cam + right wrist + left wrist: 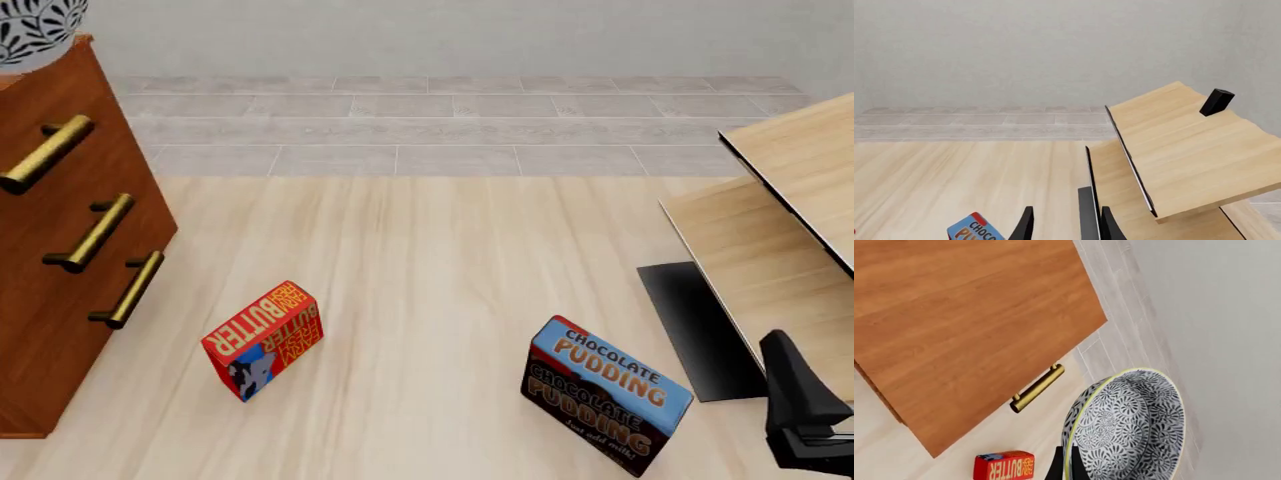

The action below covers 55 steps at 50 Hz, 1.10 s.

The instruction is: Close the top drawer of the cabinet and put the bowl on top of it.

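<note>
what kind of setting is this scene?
Probably a simulated home room: a wooden cabinet with brass handles, a patterned bowl held above it, grocery boxes of butter and pudding on a pale wood surface.

The surface [441,300] is pale light-wood planking; beyond its far edge lies a band of grey tiles [467,125] meeting a plain wall. Items standing directly on the surface:

- Cabinet [67,300]: reddish-brown, at the left edge, three brass bar handles on its front.
- Butter box [263,340]: red, near the cabinet, tilted.
- Chocolate pudding box [607,408]: blue and dark, right of centre, well apart from the butter box.
- Pale wood furniture [787,220]: at the right edge.
</note>
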Each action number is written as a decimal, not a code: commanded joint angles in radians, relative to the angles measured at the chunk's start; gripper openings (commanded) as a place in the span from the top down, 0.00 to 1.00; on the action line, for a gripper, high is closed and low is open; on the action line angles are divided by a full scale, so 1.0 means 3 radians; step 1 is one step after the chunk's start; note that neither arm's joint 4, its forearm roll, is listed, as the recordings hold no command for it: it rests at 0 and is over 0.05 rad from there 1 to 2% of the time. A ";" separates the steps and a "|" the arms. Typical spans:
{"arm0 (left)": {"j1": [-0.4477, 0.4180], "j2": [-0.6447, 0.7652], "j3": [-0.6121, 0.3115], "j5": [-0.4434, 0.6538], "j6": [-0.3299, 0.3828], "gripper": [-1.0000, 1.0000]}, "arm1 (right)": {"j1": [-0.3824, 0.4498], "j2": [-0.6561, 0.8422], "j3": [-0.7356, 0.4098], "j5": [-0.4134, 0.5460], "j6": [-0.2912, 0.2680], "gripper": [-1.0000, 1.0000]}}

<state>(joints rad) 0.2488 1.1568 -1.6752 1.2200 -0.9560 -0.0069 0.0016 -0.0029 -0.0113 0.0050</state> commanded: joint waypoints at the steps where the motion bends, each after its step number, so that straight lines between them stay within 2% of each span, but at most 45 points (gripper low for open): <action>1: 0.0281 0.0025 -0.0015 0.0000 -0.0097 1.00 | -0.0011 -0.0001 -0.0003 0.0000 0.0007 0.00; 8: 0.0361 -0.0009 0.0096 0.0000 -0.0338 1.00 | -0.0012 -0.0001 -0.0004 0.0002 0.0009 0.00; 12: 0.0507 0.0008 0.0069 0.0000 -0.0365 1.00 | -0.0011 -0.0001 0.0001 0.0000 0.0011 0.00; 14: 0.0493 -0.0005 0.0079 0.0000 -0.0384 1.00 | -0.0009 -0.0001 0.0001 0.0000 0.0010 0.00; 15: 0.0545 0.0187 -0.0115 0.0000 -0.0402 1.00 | -0.0006 0.0000 0.0001 0.0001 0.0007 0.00; 38: 0.1075 0.0448 -0.0340 0.0000 -0.0427 1.00 | -0.0001 -0.0001 -0.0006 0.0012 -0.0005 0.00; 55: 0.1250 0.0649 -0.0427 0.0000 -0.0404 1.00 | -0.0008 0.0001 -0.0002 0.0006 -0.0007 0.00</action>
<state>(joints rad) 0.5866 1.3185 -1.7816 1.2200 -1.0854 -0.0082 0.0016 -0.0038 -0.0087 0.0036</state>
